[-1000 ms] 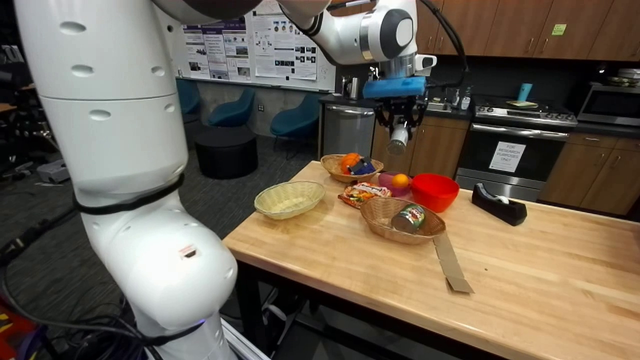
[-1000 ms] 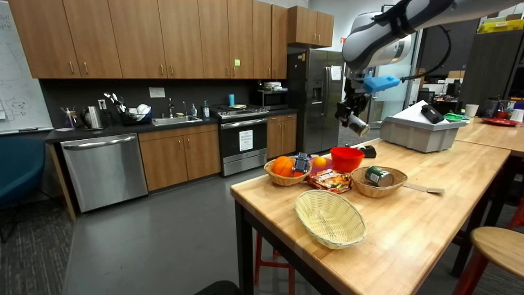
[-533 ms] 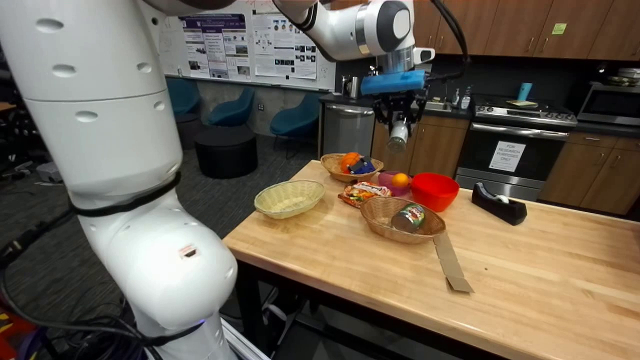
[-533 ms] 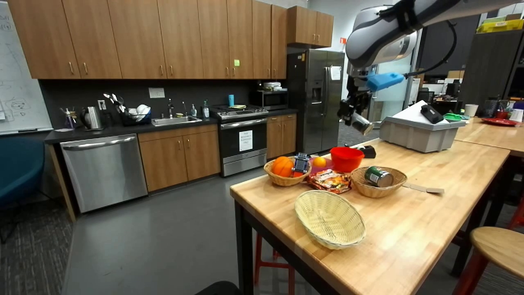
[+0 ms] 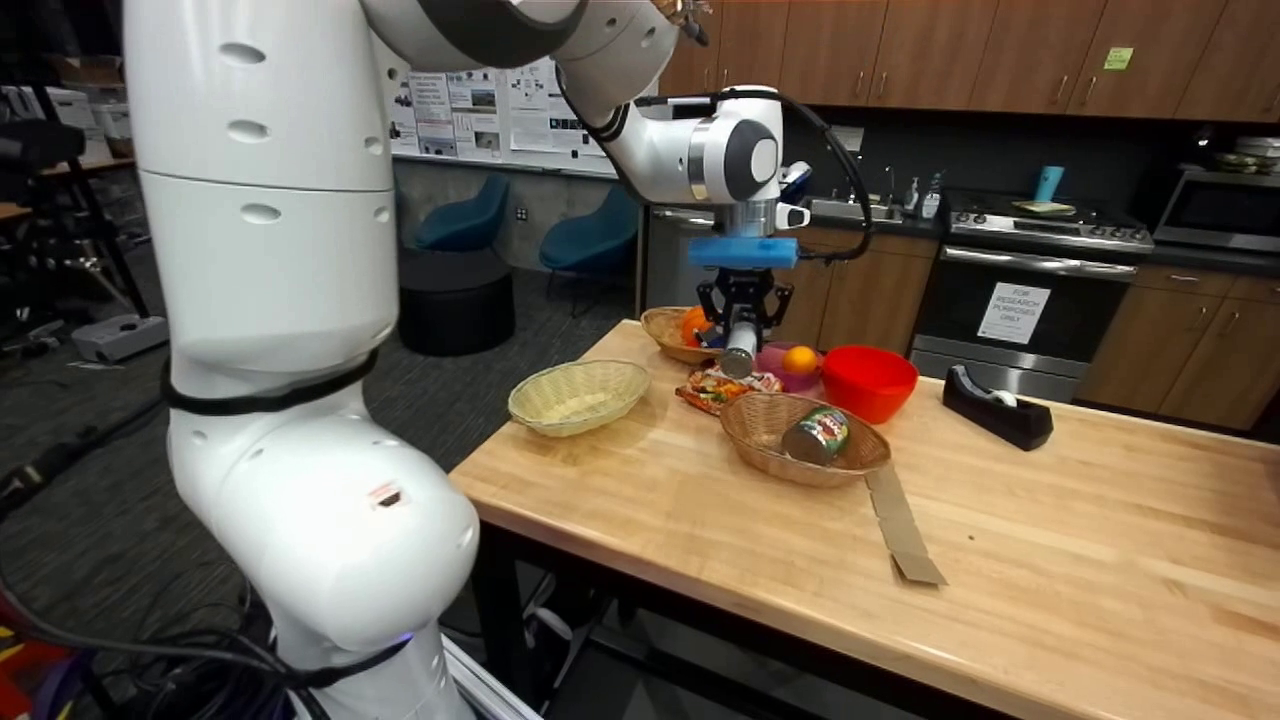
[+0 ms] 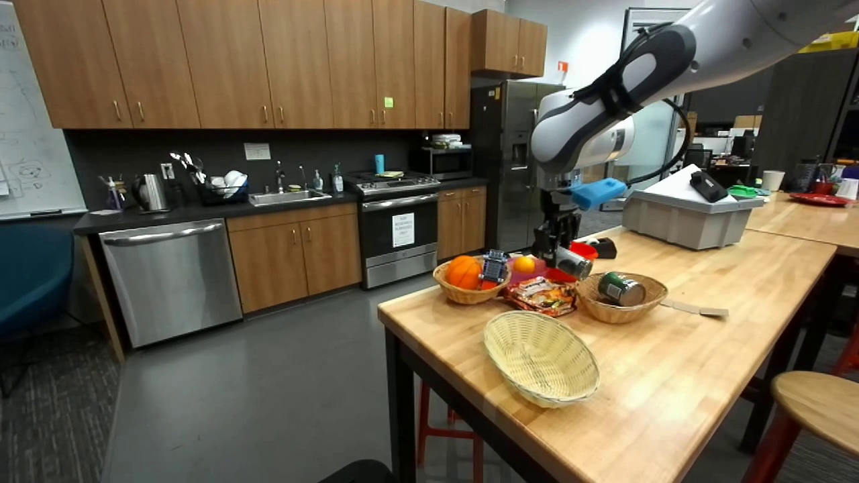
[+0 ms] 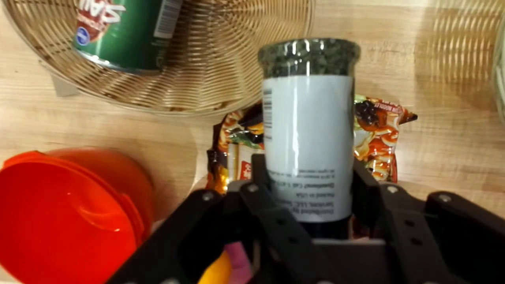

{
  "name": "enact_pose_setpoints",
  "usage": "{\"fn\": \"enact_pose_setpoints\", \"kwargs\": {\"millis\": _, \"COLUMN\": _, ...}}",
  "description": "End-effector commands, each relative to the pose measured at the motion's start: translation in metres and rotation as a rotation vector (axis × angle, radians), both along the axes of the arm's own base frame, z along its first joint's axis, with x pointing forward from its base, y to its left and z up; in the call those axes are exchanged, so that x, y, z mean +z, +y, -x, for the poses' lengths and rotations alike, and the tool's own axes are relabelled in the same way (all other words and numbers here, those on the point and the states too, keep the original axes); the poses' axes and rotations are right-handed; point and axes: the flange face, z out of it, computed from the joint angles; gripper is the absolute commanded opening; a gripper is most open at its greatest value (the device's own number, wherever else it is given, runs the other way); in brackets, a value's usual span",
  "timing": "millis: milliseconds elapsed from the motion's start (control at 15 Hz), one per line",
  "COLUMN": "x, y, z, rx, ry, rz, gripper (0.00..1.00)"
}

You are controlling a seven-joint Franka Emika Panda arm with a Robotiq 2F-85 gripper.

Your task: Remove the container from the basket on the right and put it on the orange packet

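Wrist view: container (image 7: 309,138) pinched by its sides between the fingers (image 7: 367,197), hold near one end only. Its see-through end with dark flakes juts past them and slants downward, tilt plain in both exterior views. Gripping one end should leave the fingers clear of whatever it lands on. Underneath: orange packet (image 7: 378,146), lying flat on the table (image 5: 700,520). Looks like a gap between the two, can't swear to it. So removal looks done, placing left; next is likely lower, straighten, let go. Round container on a crinkly, probably soft packet: set down at this slant it could topple or roll.

Right beside the packet, brown basket (image 7: 232,59), the task's one I take it. Green can (image 7: 134,35) lies on its side in there; walls presumably stop it rolling. Also close, from where I stand: red bowl (image 5: 868,387) and purple dish (image 5: 797,383) carrying an orange fruit (image 5: 800,360), so straight down seems the safer path. Further out, in an exterior view: orange ball (image 6: 463,272) in a tan basket (image 6: 463,294), likely parked there for the same no-roll reason. Pale basket (image 6: 542,362) sits near the table edge, apart from the packet.
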Motion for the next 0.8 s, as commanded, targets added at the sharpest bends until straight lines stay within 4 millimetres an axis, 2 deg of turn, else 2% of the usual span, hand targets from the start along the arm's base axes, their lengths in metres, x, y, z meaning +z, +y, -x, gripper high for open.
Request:
{"fn": "enact_pose_setpoints", "kwargs": {"millis": 0, "x": -0.011, "y": 0.014, "z": -0.015, "rx": 0.041, "ry": 0.064, "rz": 0.005, "gripper": 0.24}}
{"fn": "enact_pose_setpoints", "kwargs": {"millis": 467, "x": -0.066, "y": 0.069, "z": -0.018, "rx": 0.169, "ry": 0.233, "rz": 0.085, "gripper": 0.24}}
{"fn": "enact_pose_setpoints", "kwargs": {"millis": 600, "x": -0.078, "y": 0.077, "z": -0.019, "rx": 0.193, "ry": 0.253, "rz": 0.104, "gripper": 0.24}}
{"fn": "enact_pose_setpoints", "kwargs": {"millis": 733, "x": -0.084, "y": 0.074, "z": -0.021, "rx": 0.193, "ry": 0.257, "rz": 0.115, "gripper": 0.24}}
